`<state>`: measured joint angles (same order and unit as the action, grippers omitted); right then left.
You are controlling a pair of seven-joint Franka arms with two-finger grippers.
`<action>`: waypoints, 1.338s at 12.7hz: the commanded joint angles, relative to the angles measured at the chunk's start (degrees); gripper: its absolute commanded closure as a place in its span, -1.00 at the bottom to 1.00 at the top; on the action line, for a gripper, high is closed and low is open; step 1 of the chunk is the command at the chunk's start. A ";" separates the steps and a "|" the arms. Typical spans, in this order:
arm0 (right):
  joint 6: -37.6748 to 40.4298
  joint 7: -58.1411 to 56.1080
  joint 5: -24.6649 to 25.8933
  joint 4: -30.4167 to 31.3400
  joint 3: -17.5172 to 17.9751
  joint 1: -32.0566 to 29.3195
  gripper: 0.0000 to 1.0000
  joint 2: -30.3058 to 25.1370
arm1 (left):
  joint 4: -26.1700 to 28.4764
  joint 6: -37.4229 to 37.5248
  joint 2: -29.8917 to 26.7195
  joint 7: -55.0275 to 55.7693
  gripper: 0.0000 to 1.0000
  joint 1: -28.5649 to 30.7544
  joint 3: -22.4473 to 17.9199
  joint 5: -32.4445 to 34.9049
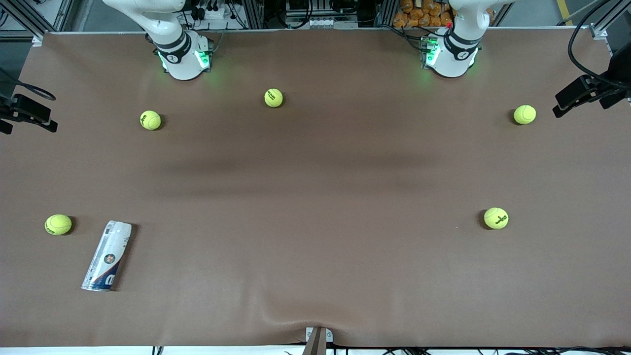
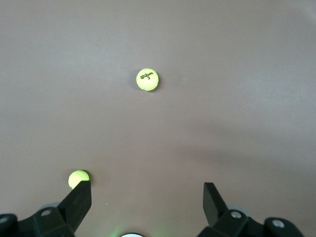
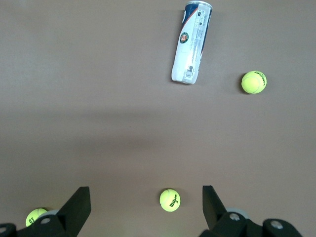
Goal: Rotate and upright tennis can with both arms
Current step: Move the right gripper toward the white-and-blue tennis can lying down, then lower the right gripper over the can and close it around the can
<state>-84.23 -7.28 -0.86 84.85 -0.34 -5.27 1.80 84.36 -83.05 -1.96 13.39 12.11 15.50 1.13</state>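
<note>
a robotics lab: aluminium framing [image 1: 29,19], cabling [image 1: 217,12], brown table [image 1: 315,162]

tennis can [image 3: 192,42]: lying flat on the brown table [image 3: 98,98]
right gripper [image 3: 146,203]: fingers spread, empty, well apart from the tennis can
nearest ball [image 3: 254,82]: beside the tennis can

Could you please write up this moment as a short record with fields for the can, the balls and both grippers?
tennis can: lying on its side on the table, toward the right arm's end, near the front camera
tennis balls: five loose on the table; one beside the can, apart from it
left gripper: open, empty, high over the table
right gripper: open, empty, high over the table
task state: can not yet touched
</note>
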 commanded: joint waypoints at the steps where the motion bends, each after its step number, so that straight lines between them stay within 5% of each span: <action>1: -0.06 0.60 -0.63 -0.57 0.86 -1.41 -1.00 0.40 | -1.13 0.08 0.38 -0.64 -1.00 0.37 0.32 -0.60; 5: -0.15 0.60 -0.02 -0.57 0.78 -1.59 -1.00 1.27 | -1.13 0.43 0.38 -0.56 -1.00 -0.16 0.50 0.10; 17: -22.09 0.16 -0.72 -0.92 0.86 -6.07 -1.00 21.58 | -0.42 3.41 -0.06 -0.64 -1.00 -0.07 0.93 -0.34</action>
<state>-103.36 -7.18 -0.84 85.26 -0.11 -9.70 21.85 84.35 -80.93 -1.69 13.31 11.88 16.19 1.12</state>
